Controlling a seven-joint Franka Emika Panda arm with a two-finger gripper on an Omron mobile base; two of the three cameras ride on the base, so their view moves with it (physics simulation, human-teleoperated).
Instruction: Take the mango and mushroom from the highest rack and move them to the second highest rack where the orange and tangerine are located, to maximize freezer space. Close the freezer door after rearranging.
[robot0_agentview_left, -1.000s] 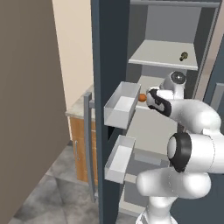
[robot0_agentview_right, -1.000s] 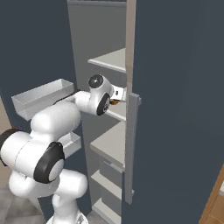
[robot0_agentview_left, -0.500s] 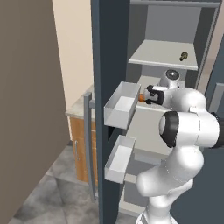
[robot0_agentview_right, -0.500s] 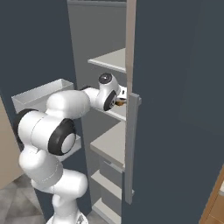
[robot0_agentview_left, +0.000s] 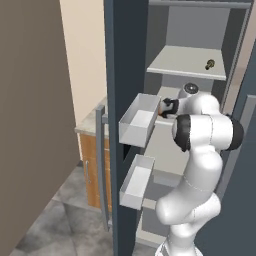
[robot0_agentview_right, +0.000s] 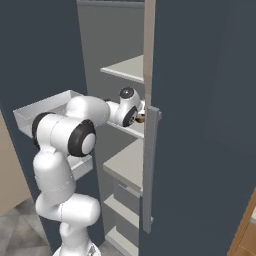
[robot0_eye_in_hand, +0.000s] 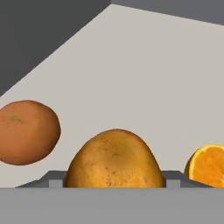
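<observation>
A speckled yellow-brown mango (robot0_eye_in_hand: 114, 159) sits between my finger tips (robot0_eye_in_hand: 54, 178), and my gripper (robot0_eye_in_hand: 114, 180) is shut on it, low over the pale second highest rack (robot0_eye_in_hand: 131, 65). The tangerine (robot0_eye_in_hand: 27, 131) lies on that rack to the mango's left in the hand view. A cut orange (robot0_eye_in_hand: 208, 165) lies to its right. From the left base view my gripper (robot0_agentview_left: 165, 107) reaches into the second rack. The small mushroom (robot0_agentview_left: 209, 64) stands on the highest rack (robot0_agentview_left: 175, 62) above it.
The freezer door (robot0_agentview_left: 122, 75) stands open at the left, carrying two grey door bins (robot0_agentview_left: 137, 120) (robot0_agentview_left: 135, 180) close beside my hand. In the right base view a dark door panel (robot0_agentview_right: 200, 125) with a grey handle (robot0_agentview_right: 150, 165) partly covers my hand. Lower shelves (robot0_agentview_right: 125, 165) lie below.
My arm has folded more upright, the elbow swinging up. The hand with the mango has gone slightly farther left over the second rack. The jaws have kept their width.
</observation>
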